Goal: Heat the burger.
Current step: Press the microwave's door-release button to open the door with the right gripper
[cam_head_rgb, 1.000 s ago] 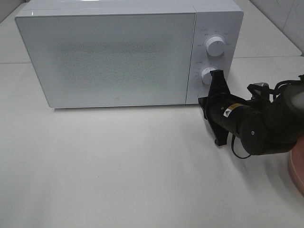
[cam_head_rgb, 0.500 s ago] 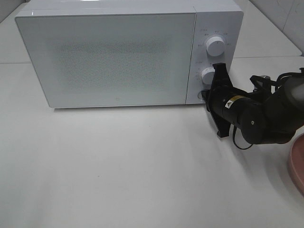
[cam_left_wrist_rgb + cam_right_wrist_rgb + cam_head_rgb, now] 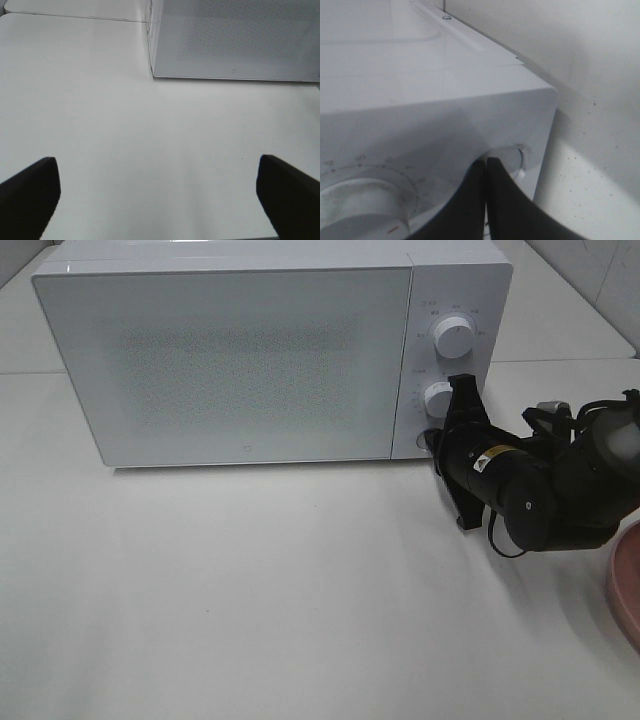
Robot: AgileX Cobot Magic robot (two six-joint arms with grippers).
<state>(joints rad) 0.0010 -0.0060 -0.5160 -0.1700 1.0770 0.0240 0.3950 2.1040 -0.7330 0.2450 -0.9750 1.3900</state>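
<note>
The burger is out of view. The white microwave [image 3: 240, 360] stands at the back of the table with its door closed. My right gripper [image 3: 434, 446] is shut, its tips against the lower right corner of the control panel, below the lower knob [image 3: 438, 399]. In the right wrist view the shut right gripper [image 3: 486, 167] touches a small round button [image 3: 516, 156] beside a knob [image 3: 355, 202]. In the left wrist view, my left gripper [image 3: 160, 195] is open over bare table, with nothing between its fingers [image 3: 30, 192], facing the microwave [image 3: 235, 40].
The upper knob [image 3: 454, 337] sits above the lower one on the panel. A pink plate [image 3: 628, 585] shows at the right edge of the table. White table [image 3: 250, 590] spreads in front of the microwave. A tiled wall stands at the back right.
My right arm has moved up and in toward the microwave's control panel, bringing its shut tips onto the lower corner. Over the last half second it has barely shifted.
</note>
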